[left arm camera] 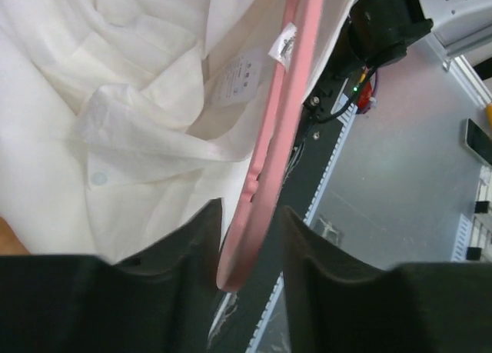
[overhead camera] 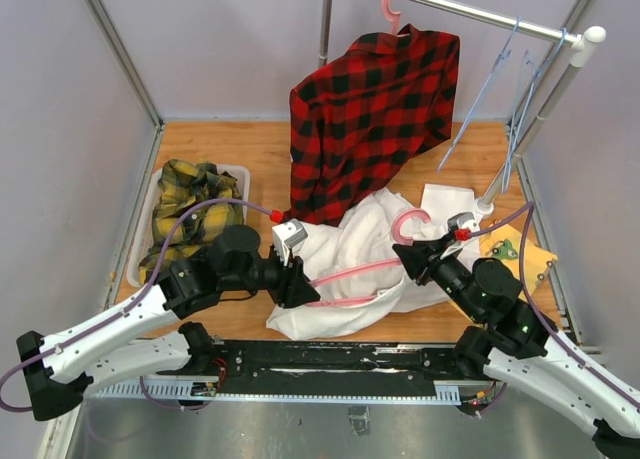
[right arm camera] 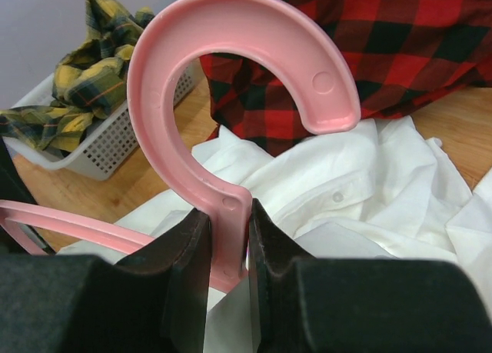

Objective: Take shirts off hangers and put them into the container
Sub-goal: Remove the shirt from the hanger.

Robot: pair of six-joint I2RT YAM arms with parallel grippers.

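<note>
white shirt (overhead camera: 345, 249): soft, light, heaped on table (overhead camera: 200, 144) around stiff pink hanger (right arm camera: 231, 84). right gripper (right arm camera: 228, 226) clamped on hanger neck; left gripper (left arm camera: 250, 241) astride 1 arm tip, grip unclear. best pulled by collar.

You won't find a word you can read here. Above your left fingers (left arm camera: 177, 253), a sewn-in label (left arm camera: 240, 80) sits inside the white shirt (left arm camera: 115, 99), just left of the pink hanger (left arm camera: 280, 114) that runs up from between them. Its faint grey print is too small to make out. A smaller white tag (left arm camera: 283, 41) lies against the hanger further up, equally blurred. Above your right fingers (right arm camera: 184, 261), the hook (right arm camera: 231, 76) bears only a plain moulded circle (right arm camera: 324, 81).
</note>
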